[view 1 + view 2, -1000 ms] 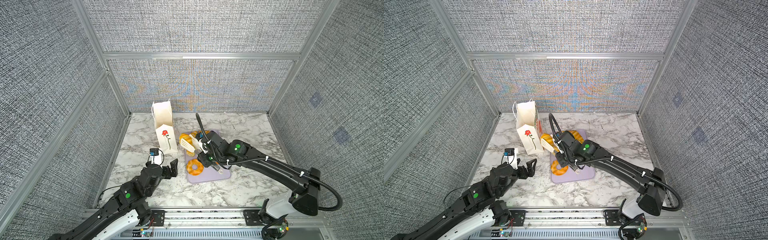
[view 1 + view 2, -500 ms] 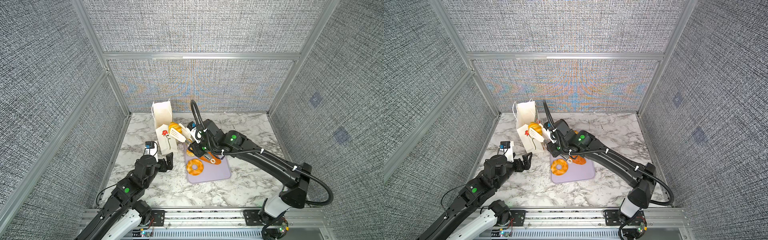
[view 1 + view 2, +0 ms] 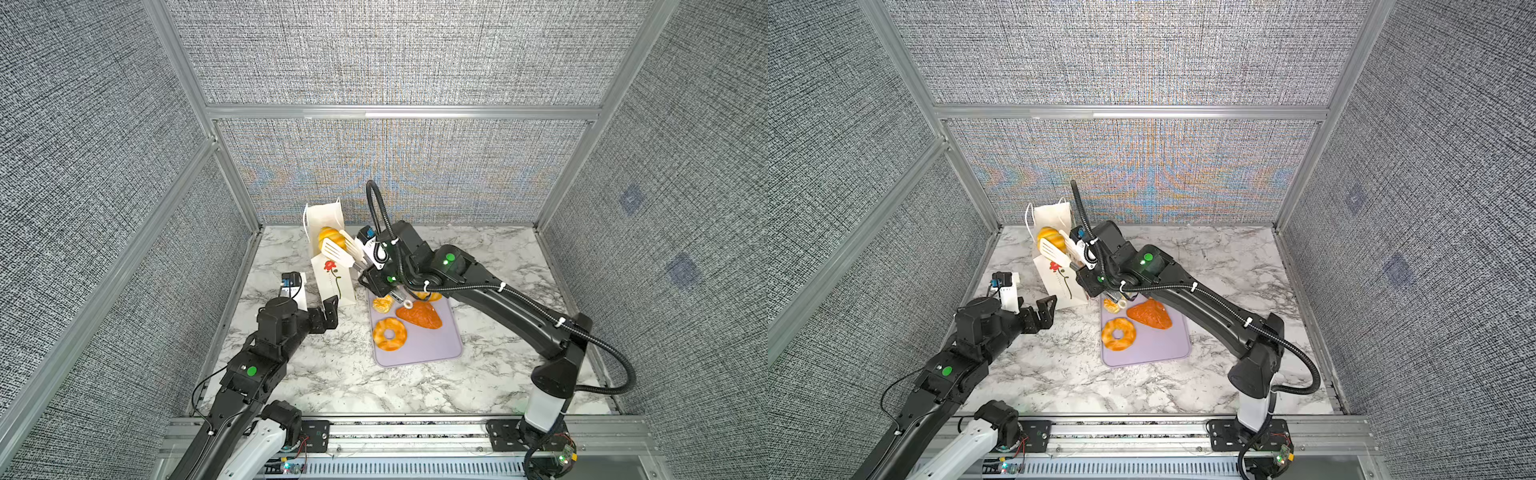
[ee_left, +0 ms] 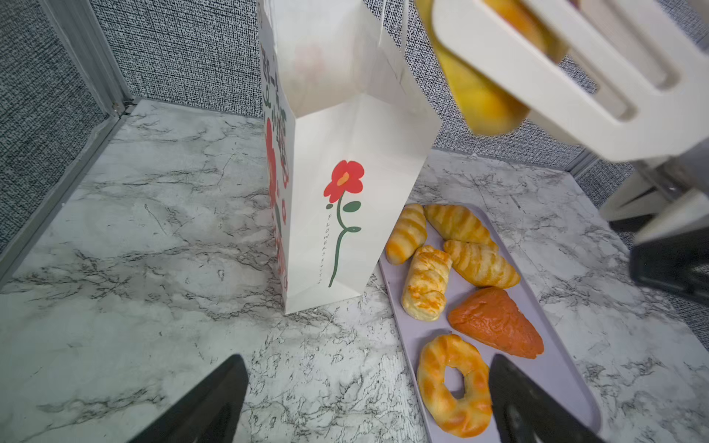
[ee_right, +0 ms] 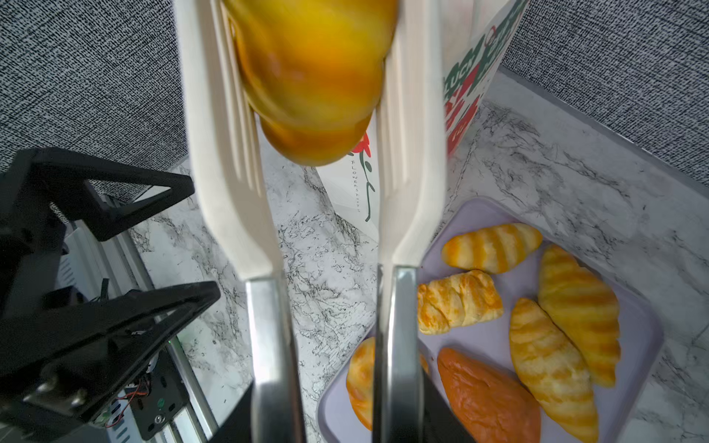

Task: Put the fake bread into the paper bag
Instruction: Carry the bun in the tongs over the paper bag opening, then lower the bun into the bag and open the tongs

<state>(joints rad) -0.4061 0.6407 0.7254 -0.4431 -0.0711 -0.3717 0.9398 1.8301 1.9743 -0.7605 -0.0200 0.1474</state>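
Both sets of jaws are in view. The right jaws are closed part-way on the two metal handles of a pair of white slotted tongs [image 3: 337, 252]. The tongs in turn pinch one golden striped roll [image 3: 330, 237] between their flat blades. That roll hangs clear of the surface, at the open top of the paper bag [image 3: 335, 283]. In both top views it overlaps the opening, but whether it is above or below the rim cannot be told. The bag stands upright toward the back left corner of the marble surface [image 3: 332, 374], with its red flower panel facing front.

Other bread lies on a lilac tray [image 3: 436, 349] just beside the bag on its right. In the left wrist view the tray carries six pieces:
- three striped pastries [image 4: 456, 224] at the back end
- a braided roll [image 4: 426, 284] against them
- an orange-brown triangular piece [image 4: 497, 326] next
- a ring doughnut [image 4: 429, 383] nearest the front edge

In both top views the right arm [image 3: 498, 299] covers most of the striped pastries.

The left jaws are spread fully wide and hold nothing. They sit low over the surface in front of the bag, pointing at its base and apart from it. The doughnut end of the tray lies just beside one jaw.
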